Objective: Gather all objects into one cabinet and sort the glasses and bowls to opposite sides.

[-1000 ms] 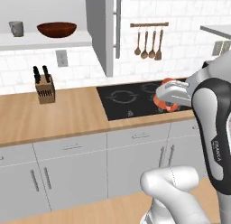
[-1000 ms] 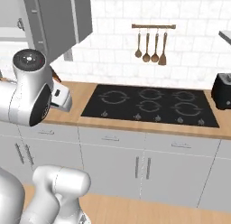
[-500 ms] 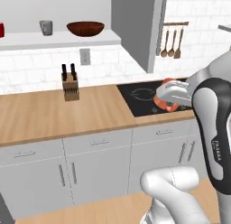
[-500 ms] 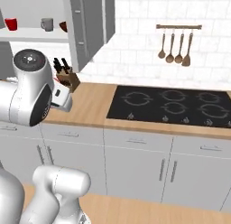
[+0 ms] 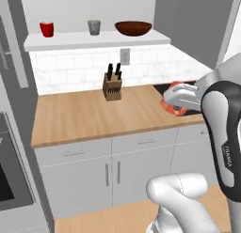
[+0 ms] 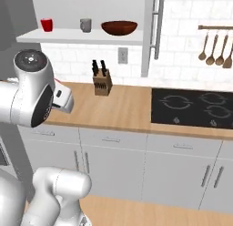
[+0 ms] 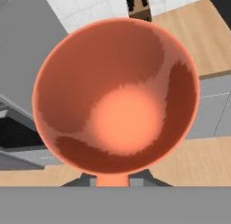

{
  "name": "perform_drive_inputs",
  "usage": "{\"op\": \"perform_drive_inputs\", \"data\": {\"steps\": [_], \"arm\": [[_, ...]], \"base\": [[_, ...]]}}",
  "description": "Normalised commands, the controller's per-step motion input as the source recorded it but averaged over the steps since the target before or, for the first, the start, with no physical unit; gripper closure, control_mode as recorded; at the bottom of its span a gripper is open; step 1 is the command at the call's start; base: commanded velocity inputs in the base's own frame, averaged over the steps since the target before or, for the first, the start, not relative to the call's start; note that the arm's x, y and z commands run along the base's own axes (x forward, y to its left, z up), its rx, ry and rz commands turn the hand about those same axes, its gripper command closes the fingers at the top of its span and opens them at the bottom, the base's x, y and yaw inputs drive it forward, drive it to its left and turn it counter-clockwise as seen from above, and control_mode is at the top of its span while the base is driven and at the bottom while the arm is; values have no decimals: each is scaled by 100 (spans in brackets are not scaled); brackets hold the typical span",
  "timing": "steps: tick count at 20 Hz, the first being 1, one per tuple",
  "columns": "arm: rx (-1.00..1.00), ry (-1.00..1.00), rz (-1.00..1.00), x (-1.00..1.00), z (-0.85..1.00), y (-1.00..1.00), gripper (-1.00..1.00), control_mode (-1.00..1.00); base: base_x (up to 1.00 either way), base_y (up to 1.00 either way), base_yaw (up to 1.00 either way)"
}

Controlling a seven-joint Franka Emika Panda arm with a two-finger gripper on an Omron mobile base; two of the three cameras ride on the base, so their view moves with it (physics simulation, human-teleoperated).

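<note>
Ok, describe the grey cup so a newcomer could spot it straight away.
Find the white shelf above the wooden counter. Three things stand on it: the grey cup is the middle one, between the red cup and the wide brown bowl.

Only legible text: "FRANKA" in small white capitals, running vertically down dark panel of robot arm (image 5: 225, 147) at right of left base view. Lettering small, slightly blurred, readable all the same. No readable marks on cups, bowl, knife block, cabinet fronts, hob or wall socket. No numbers, no signs anywhere else.
</note>
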Motion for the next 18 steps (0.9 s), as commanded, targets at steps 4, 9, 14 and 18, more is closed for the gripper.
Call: {"op": "perform_drive_inputs", "data": {"steps": [4,9,14,18], "arm": [[0,0,0,0,0,0,100,100],[0,0,0,0,0,0,100,100],[0,0,0,0,0,0,100,100],[0,0,0,0,0,0,100,100]], "base": [[38,51,-4],[76,16,-1],[60,41,-2],[44,67,0]]}}
